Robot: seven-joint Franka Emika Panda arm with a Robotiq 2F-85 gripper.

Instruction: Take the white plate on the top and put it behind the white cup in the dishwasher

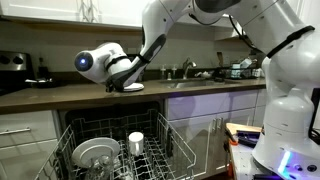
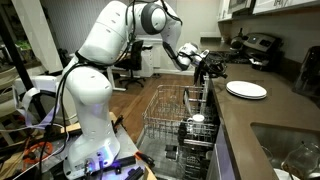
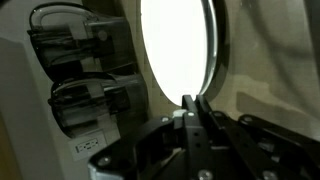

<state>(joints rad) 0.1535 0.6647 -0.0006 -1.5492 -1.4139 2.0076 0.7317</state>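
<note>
Gripper: your gripper (image 3: 193, 104) is clenched, fingertips pinched together just short of the near rim of the white plate (image 3: 178, 50). That is how the wrist view shows it, so you are not holding it.
Plate: the white plate fills the upper middle of the wrist view as a bright oval. In an exterior view (image 2: 246, 90) it lies flat on the dark countertop (image 2: 262, 115), near the front edge, with the gripper's black body clear of its rim on the side away from the sink (image 2: 285, 145). From the opposite angle (image 1: 133, 88) it is only a thin white sliver to the right of your fingertips.
Cup: the white cup (image 1: 136, 143) stands upside down in the wire rack (image 1: 165, 150), below the plate and well apart from it.
Dishwasher: the dishwasher (image 1: 105, 122) is open under the counter, its interior dark and the white rack drawn out in front of it, tines upright.
Dish: a greyer glassy dish (image 1: 95, 152) sits among the tines just beside the cup.
Arm: your white arm (image 2: 100, 50) arches up from its base and reaches over the rack to the counter edge.
Counter: a faucet (image 1: 188, 68) stands further along the countertop, clear of the plate.
Cabinets: white drawers (image 1: 25, 135) sit right beside the dishwasher opening.
Wrist background: dark boxy shapes beside the plate, too blurred to name.
</note>
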